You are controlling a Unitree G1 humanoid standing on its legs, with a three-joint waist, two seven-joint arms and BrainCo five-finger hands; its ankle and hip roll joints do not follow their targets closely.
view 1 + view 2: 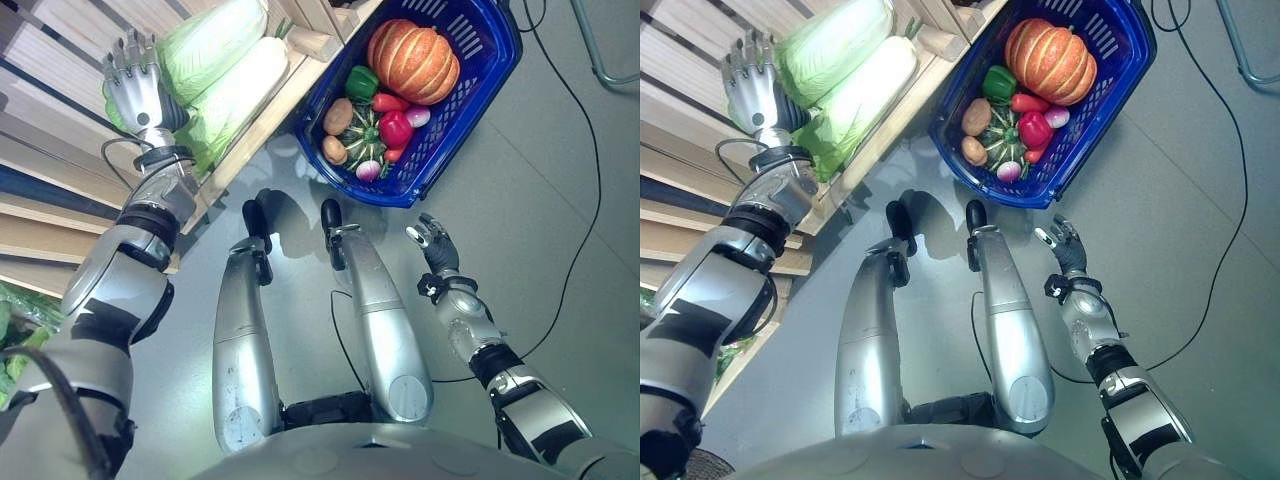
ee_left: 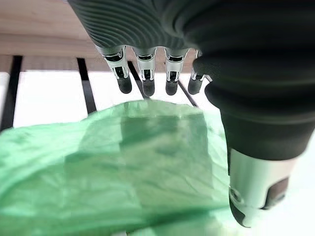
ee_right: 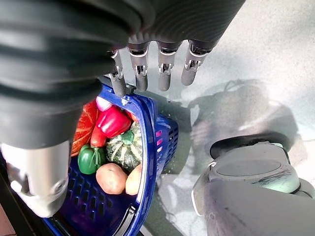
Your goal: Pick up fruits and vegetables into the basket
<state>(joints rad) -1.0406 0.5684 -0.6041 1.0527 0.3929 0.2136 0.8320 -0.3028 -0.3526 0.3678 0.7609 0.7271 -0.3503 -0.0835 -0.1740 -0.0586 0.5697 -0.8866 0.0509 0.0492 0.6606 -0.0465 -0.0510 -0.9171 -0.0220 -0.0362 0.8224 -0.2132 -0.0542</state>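
Wooden shelf: left hand partly hides cabbage.

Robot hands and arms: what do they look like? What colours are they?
Both arms are shiny silver-grey with black bands at the joints. The left hand and right hand have silver fingers with dark tips. A dark ribbed cover, like a rubber sleeve, covers the palm of each hand. The thumb is silver too, with a dark base.

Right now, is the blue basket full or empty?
Partly full: the basket holds a pumpkin, peppers, potatoes and more, with bare floor left.
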